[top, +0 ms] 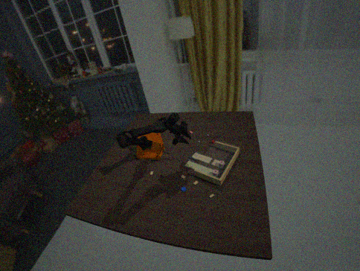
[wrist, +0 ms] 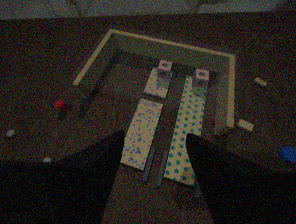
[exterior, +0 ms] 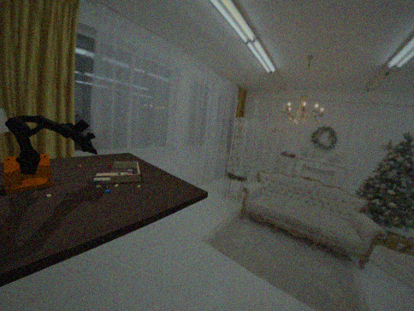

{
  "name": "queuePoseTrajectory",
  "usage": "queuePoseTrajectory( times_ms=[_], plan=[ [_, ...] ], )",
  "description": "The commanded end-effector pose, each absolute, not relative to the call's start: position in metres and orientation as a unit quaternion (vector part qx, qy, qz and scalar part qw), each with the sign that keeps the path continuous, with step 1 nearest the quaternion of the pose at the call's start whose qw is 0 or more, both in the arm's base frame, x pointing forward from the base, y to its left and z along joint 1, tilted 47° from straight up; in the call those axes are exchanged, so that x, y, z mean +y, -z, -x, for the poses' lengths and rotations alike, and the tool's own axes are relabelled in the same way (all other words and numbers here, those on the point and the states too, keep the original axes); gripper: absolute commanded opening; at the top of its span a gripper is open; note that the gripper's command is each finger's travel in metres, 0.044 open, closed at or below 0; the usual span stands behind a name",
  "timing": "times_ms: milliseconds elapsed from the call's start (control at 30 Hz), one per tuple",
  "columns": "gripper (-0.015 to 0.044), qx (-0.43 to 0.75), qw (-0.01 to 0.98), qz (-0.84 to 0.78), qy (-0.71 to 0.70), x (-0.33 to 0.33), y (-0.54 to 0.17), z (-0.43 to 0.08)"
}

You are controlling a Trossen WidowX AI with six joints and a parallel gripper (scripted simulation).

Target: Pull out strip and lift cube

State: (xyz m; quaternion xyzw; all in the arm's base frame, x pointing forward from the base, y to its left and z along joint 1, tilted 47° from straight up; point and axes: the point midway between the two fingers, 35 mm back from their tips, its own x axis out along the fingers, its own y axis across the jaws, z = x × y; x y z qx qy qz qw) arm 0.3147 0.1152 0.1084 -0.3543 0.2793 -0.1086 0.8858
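Note:
A three-walled tray (top: pixel 230 163) (wrist: pixel 172 45) holds two strips. The teal-dotted strip (wrist: pixel 186 120) (top: pixel 198 166) is in one piece, with a cube (wrist: pixel 201 75) (top: pixel 216 171) on its far end. The blue-speckled strip (wrist: pixel 143 131) (top: pixel 201 158) is split by a gap from a short piece (wrist: pixel 155 89), which carries another cube (wrist: pixel 165 66) (top: pixel 222 163). Both cubes show pinkish tops with dark marks, too blurred to read. My gripper (top: pixel 183 140) (exterior: pixel 95 145) (wrist: pixel 155 137) is partly open and empty, raised above the table on the tray's open side.
A blue disc (top: pixel 184 189) (exterior: pixel 108 191) (wrist: pixel 288 153) and pale chips (top: pixel 195 182) (wrist: pixel 245 125) lie outside the tray on the dotted strip's side. A red piece (wrist: pixel 60 104) (top: pixel 213 141) lies by the opposite wall. The orange base (top: pixel 150 150) stands behind the gripper.

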Motion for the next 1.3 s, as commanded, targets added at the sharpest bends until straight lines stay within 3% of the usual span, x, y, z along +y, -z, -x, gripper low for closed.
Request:
queuePoseTrajectory(
  times_ms=[0,200,367,1267],
  plan=[
    [0.0138,0.378,0.854,0.317,0.163,0.087,-0.094,-0.338],
    [0.0000,0.494,0.793,0.246,0.260,0.042,-0.090,-0.350],
    [0.0000,0.550,0.743,0.201,0.325,0.013,-0.093,-0.348],
    [0.0000,0.551,0.743,0.200,0.324,-0.001,-0.079,-0.354]
  ],
)
